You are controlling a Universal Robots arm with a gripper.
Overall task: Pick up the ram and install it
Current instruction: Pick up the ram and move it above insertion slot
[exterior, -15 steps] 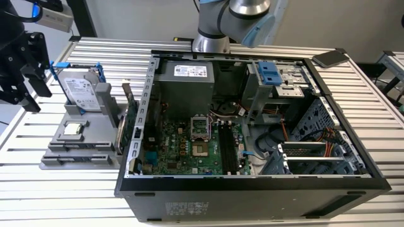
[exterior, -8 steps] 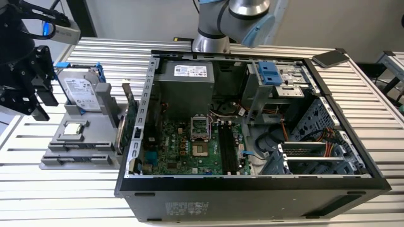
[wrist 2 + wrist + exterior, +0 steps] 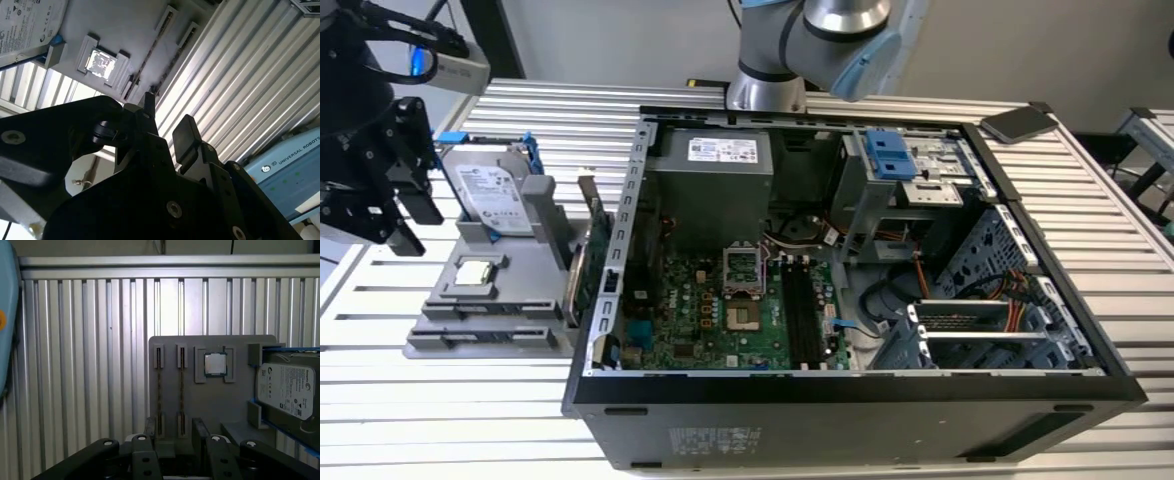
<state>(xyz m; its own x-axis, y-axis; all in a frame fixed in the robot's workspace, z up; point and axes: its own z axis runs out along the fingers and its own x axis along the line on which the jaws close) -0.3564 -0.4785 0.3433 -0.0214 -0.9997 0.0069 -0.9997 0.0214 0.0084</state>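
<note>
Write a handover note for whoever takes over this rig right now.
Gripper: open, empty, close to the gray holder.
Ram: on edge in a holder slot, not gripped, near the processor chip.
Done: nothing yet. The motherboard slots in the open case look empty.
Left: both the pick-up and the installation.

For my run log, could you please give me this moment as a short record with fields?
gripper: open, empty, over the gray tray near its slots
ram: on edge in a tray slot, not gripped
second stick: on edge in the neighbouring slot
processor chip: flat in its tray recess
hard drive: on the tray, beside the chip
computer case: open
motherboard slots: look empty
</note>
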